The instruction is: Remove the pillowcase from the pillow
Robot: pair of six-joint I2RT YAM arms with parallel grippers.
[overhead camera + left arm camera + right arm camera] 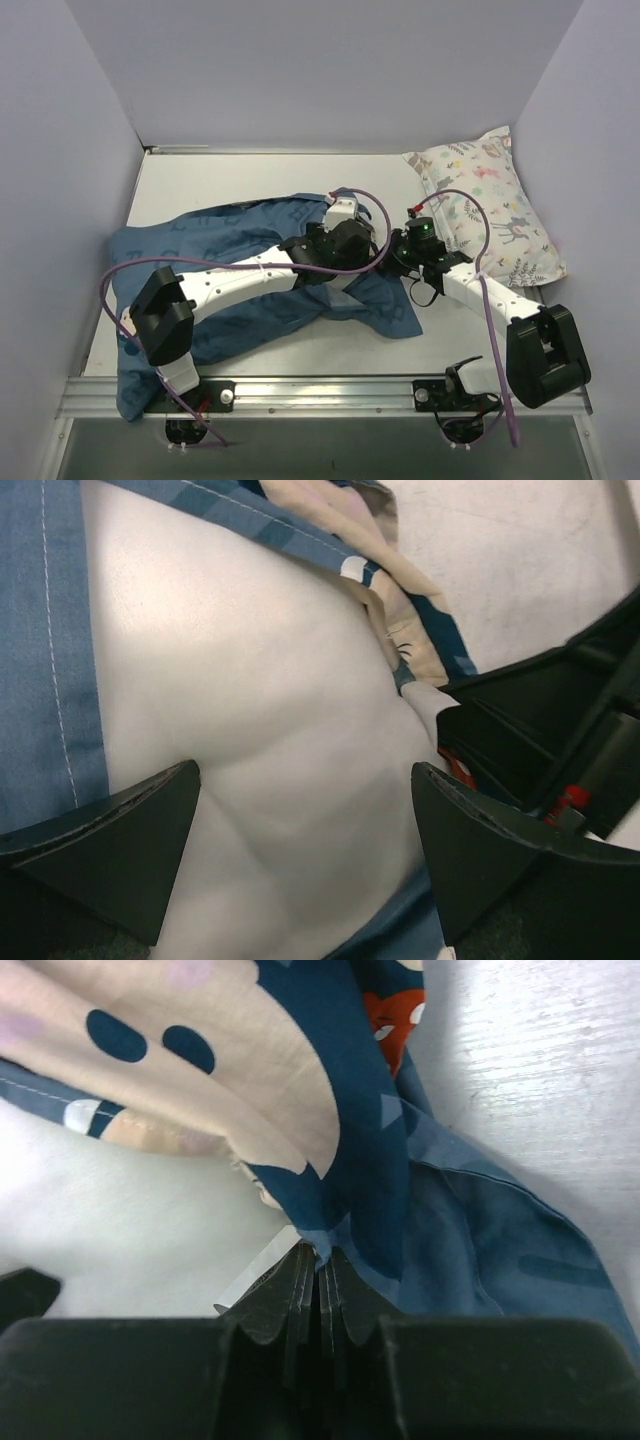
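White worktop [250,170], pale walls round it. Right pincer [318,1260] is clamped tight on the pillowcase [340,1140] edge, navy fabric w/ the cartoon face bunched just above the tips. Left pincer [305,850] is spread wide w/ nothing in it, bare white pillow [230,680] right in front, case hem along its left and top. Rest of the case sprawls mid-worktop. Patterned pillow [490,205] lies at the far right.
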